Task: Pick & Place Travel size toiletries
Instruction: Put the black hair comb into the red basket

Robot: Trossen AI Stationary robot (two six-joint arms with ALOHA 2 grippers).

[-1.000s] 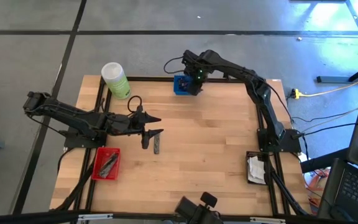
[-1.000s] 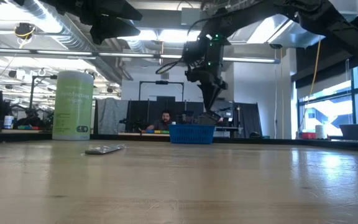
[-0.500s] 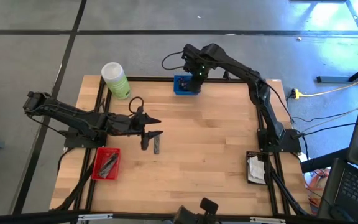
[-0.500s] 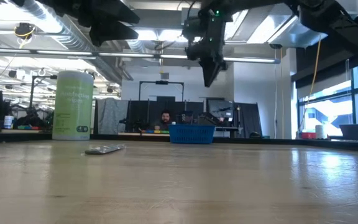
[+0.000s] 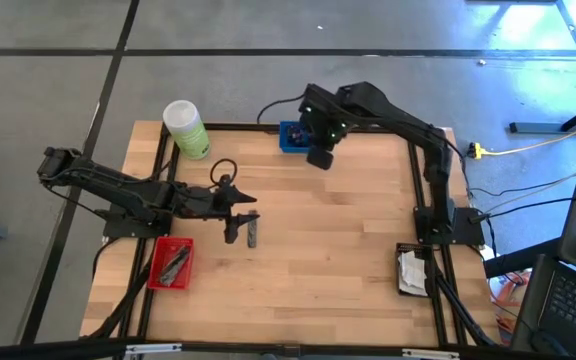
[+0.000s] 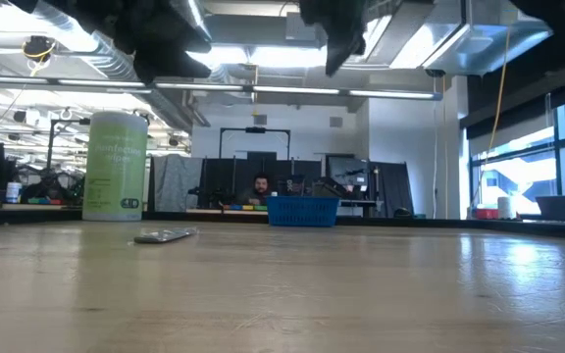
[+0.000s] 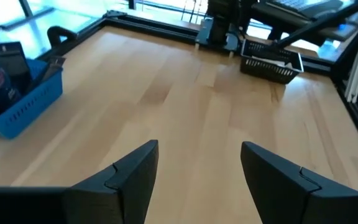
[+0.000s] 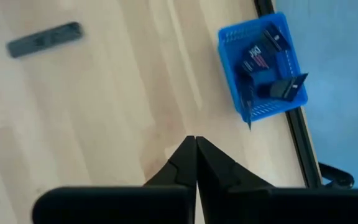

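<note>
Hovering above the bare wood beside the blue tray (image 5: 292,136), my right gripper (image 5: 320,158) has its two fingers pressed together with nothing between them; the right wrist view shows their tips (image 8: 194,144) meeting in a point over the planks. That tray sits at the far edge of the table (image 5: 328,250), and it holds small dark packets (image 8: 263,56) with printed labels, standing and leaning against one another. My left gripper (image 5: 240,212) hangs over the table's left-middle, fingers (image 7: 132,171) spread wide and empty. Just beside it on the wood lies a slim grey tube (image 5: 252,234), flat and on its own; from my right wrist it shows as a dark grey bar (image 8: 45,39), well apart from the blue tray. Near the left edge, the red tray (image 5: 171,263) holds more grey pieces (image 5: 175,262), too small to tell apart. A black tray (image 5: 412,270) by the right arm's base holds white sachets (image 5: 411,270). A green bottle (image 5: 185,128) stands at the far-left corner.
</note>
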